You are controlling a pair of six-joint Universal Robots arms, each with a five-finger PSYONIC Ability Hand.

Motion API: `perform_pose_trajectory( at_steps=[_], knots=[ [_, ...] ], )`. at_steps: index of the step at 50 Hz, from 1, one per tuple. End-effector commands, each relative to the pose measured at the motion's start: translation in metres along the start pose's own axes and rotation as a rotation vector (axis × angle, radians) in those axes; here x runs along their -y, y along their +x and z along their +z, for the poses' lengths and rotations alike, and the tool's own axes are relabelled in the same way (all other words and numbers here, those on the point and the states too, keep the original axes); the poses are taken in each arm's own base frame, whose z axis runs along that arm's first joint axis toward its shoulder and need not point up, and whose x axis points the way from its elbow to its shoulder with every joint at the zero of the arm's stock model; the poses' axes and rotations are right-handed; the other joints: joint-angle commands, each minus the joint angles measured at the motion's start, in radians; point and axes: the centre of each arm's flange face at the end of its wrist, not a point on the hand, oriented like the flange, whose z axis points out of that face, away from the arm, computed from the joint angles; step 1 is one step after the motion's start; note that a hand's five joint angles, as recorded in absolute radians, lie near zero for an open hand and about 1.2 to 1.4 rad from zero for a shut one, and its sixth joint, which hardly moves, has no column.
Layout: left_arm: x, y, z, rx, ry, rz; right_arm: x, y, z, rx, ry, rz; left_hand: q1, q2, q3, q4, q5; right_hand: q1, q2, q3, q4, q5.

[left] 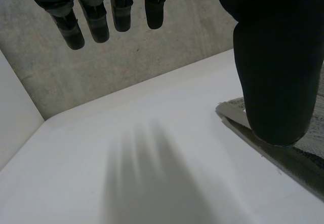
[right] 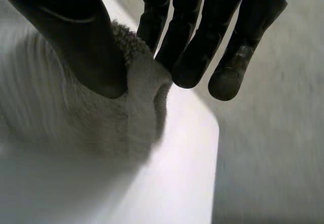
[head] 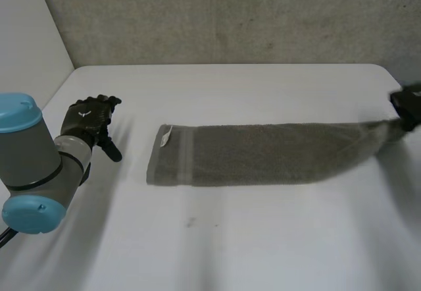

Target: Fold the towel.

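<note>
The left robot hand [head: 89, 121] hovers with relaxed, empty fingers left of the towel [head: 263, 154], which lies as a long strip across the table [head: 230, 238], seemingly folded lengthwise already; the right robot hand [head: 409, 105] pinches its lifted right end, so the crosswise folds look still to do

Grey left arm [head: 41, 162], light-blue caps [head: 20, 112], black left hand [head: 85, 121] with small white mark, black right hand [head: 409, 104]

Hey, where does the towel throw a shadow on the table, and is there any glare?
Head view: the towel throws a soft shadow along its near edge, widest under the lifted end pinched by the right hand; no hard glare on the table. Right wrist view: table darkened beneath the towel.
</note>
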Motion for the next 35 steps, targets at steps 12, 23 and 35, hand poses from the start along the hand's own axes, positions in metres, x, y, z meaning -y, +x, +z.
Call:
perform_pose_trajectory(
  at_steps=[12, 23, 35],
  knots=[
    [0.005, -0.006, 0.000, 0.017, 0.014, -0.003, 0.166, -0.300, -0.074, 0.533, 0.510, -0.077, 0.002, 0.010, 0.009, 0.008, -0.026, 0.041, 0.059, 0.064, 0.057, 0.307],
    [0.005, -0.004, 0.000, 0.012, 0.016, -0.003, 0.128, -0.389, -0.115, 0.747, 0.455, -0.156, 0.002, 0.010, 0.009, 0.008, -0.026, -0.101, -0.084, -0.079, -0.086, 0.165],
    [0.005, -0.001, -0.001, 0.003, 0.015, -0.001, 0.172, -0.285, -0.095, 0.587, 0.396, 0.068, 0.002, 0.010, 0.009, 0.008, -0.026, -1.180, -1.163, -1.158, -1.164, -0.914]
  ],
)
